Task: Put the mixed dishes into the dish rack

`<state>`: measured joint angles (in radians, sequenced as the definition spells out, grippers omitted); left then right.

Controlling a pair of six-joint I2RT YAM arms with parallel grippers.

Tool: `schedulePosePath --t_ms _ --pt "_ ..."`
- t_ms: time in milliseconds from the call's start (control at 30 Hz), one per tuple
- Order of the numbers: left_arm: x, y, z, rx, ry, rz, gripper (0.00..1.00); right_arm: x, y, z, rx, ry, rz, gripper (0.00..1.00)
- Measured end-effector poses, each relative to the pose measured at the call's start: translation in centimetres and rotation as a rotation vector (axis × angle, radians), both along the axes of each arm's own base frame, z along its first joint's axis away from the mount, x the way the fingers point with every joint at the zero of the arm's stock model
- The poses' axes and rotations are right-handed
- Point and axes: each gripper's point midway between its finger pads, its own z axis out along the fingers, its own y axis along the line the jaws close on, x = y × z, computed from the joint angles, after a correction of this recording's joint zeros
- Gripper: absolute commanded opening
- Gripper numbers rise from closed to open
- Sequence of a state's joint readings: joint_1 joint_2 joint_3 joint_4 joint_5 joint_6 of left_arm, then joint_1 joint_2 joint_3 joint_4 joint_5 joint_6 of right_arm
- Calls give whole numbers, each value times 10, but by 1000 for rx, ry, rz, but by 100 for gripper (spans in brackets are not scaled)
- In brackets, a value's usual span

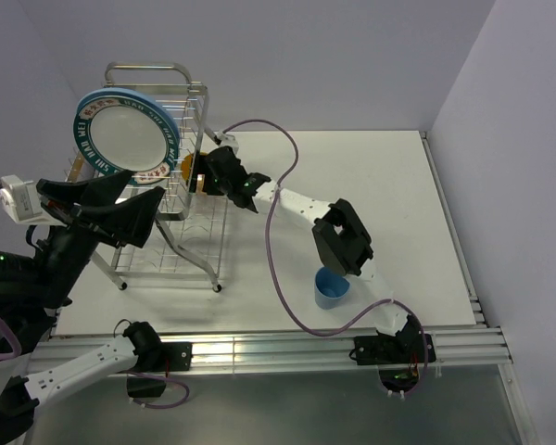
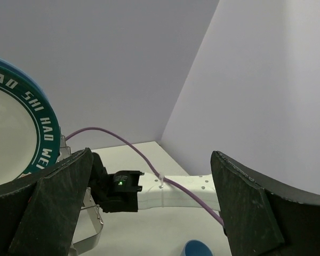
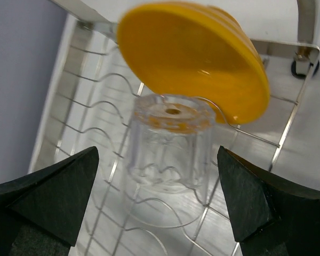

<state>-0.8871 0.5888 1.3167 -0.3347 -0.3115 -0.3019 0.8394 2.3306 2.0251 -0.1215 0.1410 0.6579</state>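
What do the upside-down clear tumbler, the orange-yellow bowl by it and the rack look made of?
Small clear upside-down tumbler: see-through, glossy, moulded wavy pattern; glass or hard clear plastic, cannot tell which. Round orange-yellow bowl: opaque, smooth, soft sheen; probably plastic or melamine. Silver wire dish rack: bright reflective wire and tube; metal, likely chromed or stainless steel.

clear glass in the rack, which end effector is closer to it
Right. The right end effector has its open fingers either side of the clear glass in the dish rack. The left end effector hovers near the rack's left side, farther away.
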Motion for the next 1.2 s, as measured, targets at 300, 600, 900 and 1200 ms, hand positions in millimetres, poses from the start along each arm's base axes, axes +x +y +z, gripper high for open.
schedulePosePath --t_ms 300,600,900,1200 --pt "-4 4 2 -8 -8 -5 99 5 0 -37 -76 40 -13 100" --pt "-6 2 2 -6 -11 -19 99 16 9 -40 -83 19 -17 100" --pt "-8 4 3 -10 -17 -23 99 21 10 -46 -105 11 -25 90" --pt "-11 6 4 -15 -22 -24 99 19 16 -43 -111 -16 -14 55"
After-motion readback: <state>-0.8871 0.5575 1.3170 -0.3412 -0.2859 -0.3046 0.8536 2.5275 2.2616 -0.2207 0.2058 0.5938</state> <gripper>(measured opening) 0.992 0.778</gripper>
